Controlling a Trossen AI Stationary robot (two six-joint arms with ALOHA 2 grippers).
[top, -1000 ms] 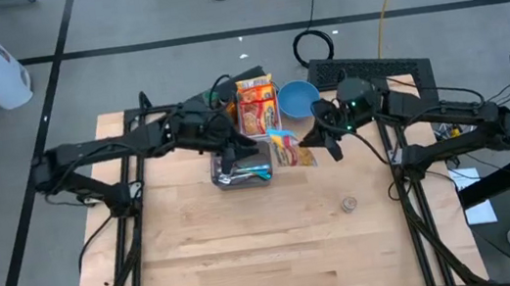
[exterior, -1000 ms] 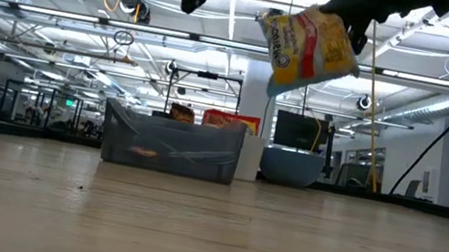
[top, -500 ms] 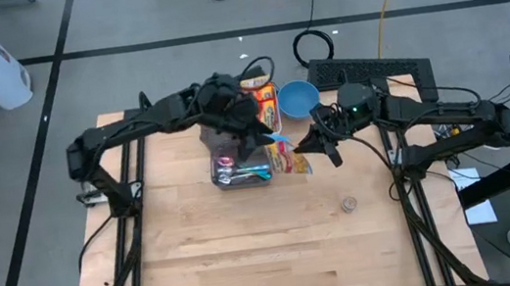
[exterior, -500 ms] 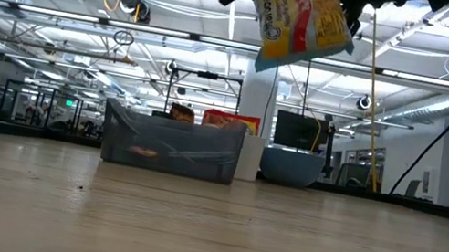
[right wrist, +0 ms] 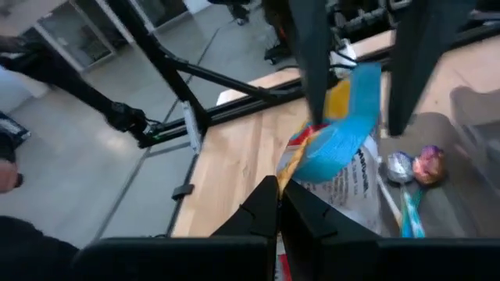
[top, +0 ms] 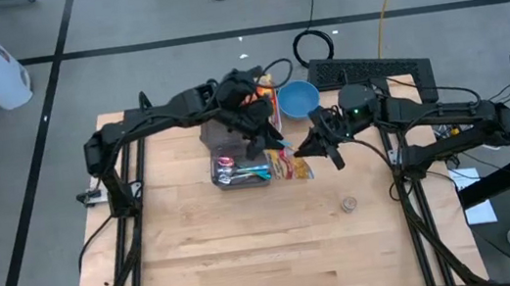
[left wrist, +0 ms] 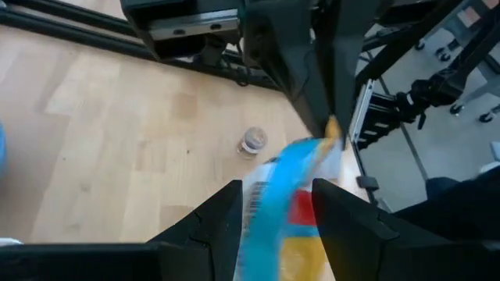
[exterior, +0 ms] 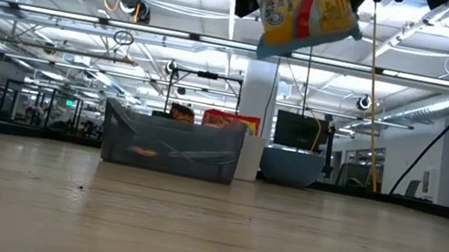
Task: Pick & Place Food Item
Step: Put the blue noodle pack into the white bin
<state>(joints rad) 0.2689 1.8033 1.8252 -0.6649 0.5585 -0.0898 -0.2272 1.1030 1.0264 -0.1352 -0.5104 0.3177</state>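
**Snack bag held in the air between both grippers**

We see the right gripper [top: 309, 146] clamped tight on the edge of a yellow, red and blue snack bag [top: 291, 161], holding it up off the wooden table [top: 250, 252]. In the low view the bag [exterior: 308, 11] hangs high above the tabletop, tilted, close to the dark gripper parts at the upper edge of the picture.

We find the left gripper [top: 270, 141] reaching over from the other side, its jaws partly apart with the bag's blue edge [left wrist: 275, 204] lying between the two dark fingers [left wrist: 211, 226]. We cannot tell whether those fingers press on the bag or only stand around it.

From the right wrist view, the bag [right wrist: 337, 148] hangs just past the closed fingertips.

Below and just beside the bag sits a clear bin [top: 239, 170] holding a few small wrapped items. Behind it stand orange food boxes [top: 259, 98] and a blue bowl [top: 297, 98]. A small jar [top: 349, 205] sits well apart on the table.
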